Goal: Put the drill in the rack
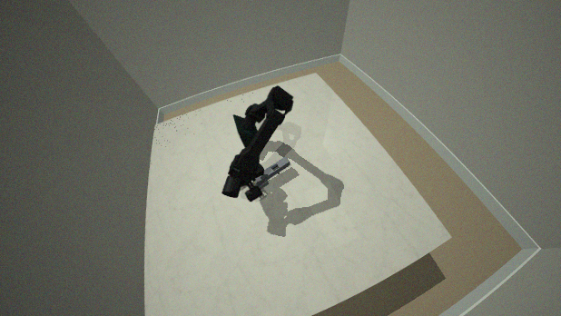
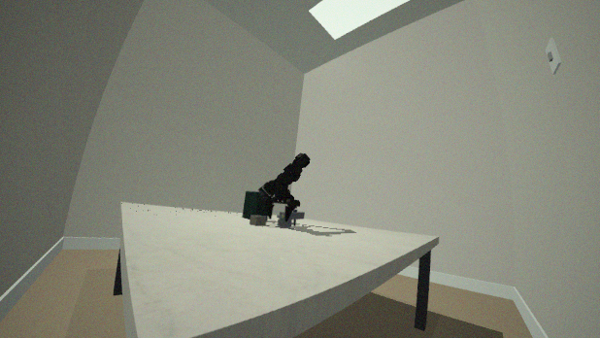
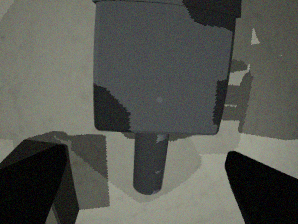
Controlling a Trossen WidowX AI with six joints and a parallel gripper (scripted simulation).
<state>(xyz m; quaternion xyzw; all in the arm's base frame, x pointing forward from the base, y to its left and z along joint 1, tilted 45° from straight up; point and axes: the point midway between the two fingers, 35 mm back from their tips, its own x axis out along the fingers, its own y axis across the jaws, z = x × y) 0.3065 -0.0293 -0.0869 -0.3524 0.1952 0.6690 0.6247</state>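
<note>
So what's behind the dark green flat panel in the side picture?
Past the panel, grey walls show. Whatever's right behind it is covered, so I can't tell.

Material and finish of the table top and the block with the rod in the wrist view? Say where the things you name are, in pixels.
Table top [image 1: 195,254] [image 2: 233,272]: pale with faint veining, probably matte stone or laminate. Block [image 3: 160,65]: flat grey, no grain, perhaps painted metal or plastic. Rod [image 3: 149,167]: smooth grey, possibly metal.

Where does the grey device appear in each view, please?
Top: grey device near the centre, partly under the arm.
Exterior: just below centre, small and partly hidden.
Wrist: upper middle, large.
Shared landmark: the pale table beneath it.
</note>
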